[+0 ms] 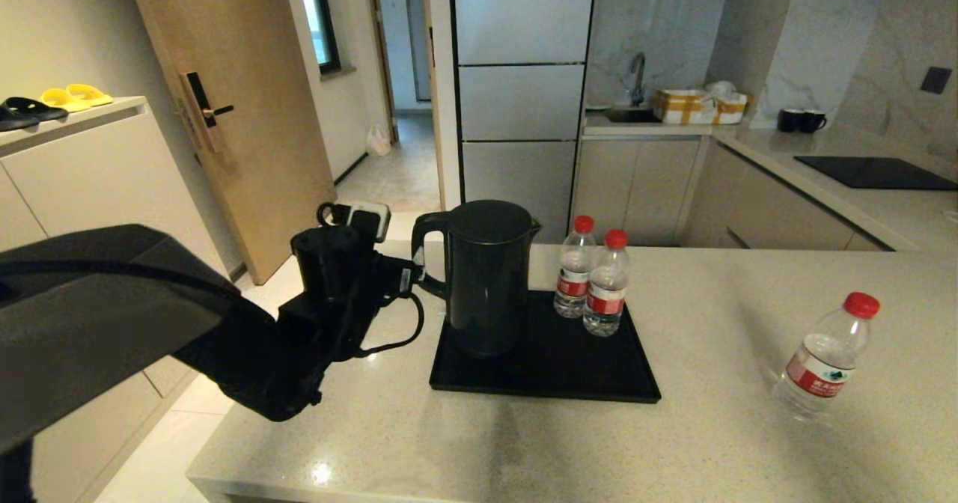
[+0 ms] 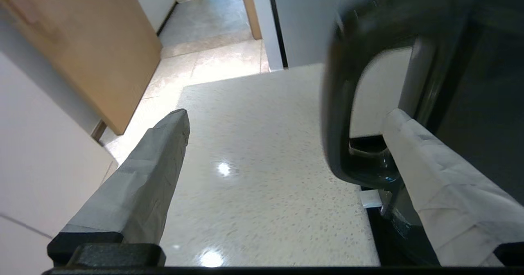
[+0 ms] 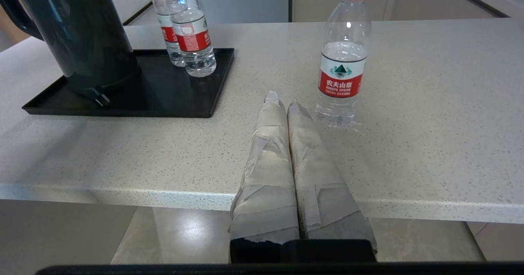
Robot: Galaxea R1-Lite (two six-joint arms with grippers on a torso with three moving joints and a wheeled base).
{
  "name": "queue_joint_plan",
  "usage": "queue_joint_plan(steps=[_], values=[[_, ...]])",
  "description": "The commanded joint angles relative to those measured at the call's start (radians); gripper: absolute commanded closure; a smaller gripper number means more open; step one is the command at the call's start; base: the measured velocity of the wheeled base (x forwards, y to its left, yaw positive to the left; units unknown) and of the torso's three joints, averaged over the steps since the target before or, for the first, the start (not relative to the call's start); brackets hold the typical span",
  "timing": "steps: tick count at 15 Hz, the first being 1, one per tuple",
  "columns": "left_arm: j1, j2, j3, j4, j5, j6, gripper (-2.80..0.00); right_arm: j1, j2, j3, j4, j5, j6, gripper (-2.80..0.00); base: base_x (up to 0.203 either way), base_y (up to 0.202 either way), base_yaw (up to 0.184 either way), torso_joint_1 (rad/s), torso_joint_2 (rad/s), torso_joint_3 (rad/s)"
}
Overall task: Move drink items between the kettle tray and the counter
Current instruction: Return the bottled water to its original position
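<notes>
The black kettle (image 1: 486, 278) stands on the left part of the black tray (image 1: 569, 372), on the beige counter (image 1: 524, 443). Two red-capped bottles (image 1: 575, 278) (image 1: 606, 286) stand at the tray's back right. A third bottle (image 1: 823, 361) stands on the counter to the right. My left gripper (image 1: 408, 271) is open at the kettle's handle (image 2: 337, 103): the handle bar lies between its fingers, one finger (image 2: 409, 144) reaching into the loop. My right gripper (image 3: 282, 101) is shut and empty over the counter's front edge, beside the third bottle (image 3: 342, 66); it is out of the head view.
Two black mugs (image 1: 801, 120) and a black cooktop (image 1: 876, 172) are on the far right worktop. Cardboard boxes (image 1: 700, 106) sit by the sink. A cream cabinet (image 1: 75, 166) with shoes and a wooden door stand to the left.
</notes>
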Motion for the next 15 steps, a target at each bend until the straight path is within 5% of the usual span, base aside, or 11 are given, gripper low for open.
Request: queue_joint_plan(steps=[1,5,9,10,15], values=[[-0.029,-0.171,0.077,0.013,0.021,-0.016,-2.8,0.0,0.0,0.002,0.0,0.0,-0.001,0.0,0.0,0.0,0.0,0.0,0.0,0.0],[-0.145,-0.437,0.207,0.125,0.111,-0.06,-2.8,0.0,0.0,0.002,0.0,0.0,-0.001,0.0,0.0,0.0,0.0,0.0,0.0,0.0],[-0.185,-0.732,0.318,0.299,0.194,-0.111,-2.8,0.0,0.0,0.002,0.0,0.0,-0.001,0.0,0.0,0.0,0.0,0.0,0.0,0.0],[-0.186,-0.812,0.335,0.375,0.207,-0.129,0.0,0.0,0.0,0.002,0.0,0.0,-0.001,0.0,0.0,0.0,0.0,0.0,0.0,0.0],[-0.08,-1.301,0.312,0.987,0.254,-0.175,0.0,0.0,0.0,0.002,0.0,0.0,-0.001,0.0,0.0,0.0,0.0,0.0,0.0,0.0]])
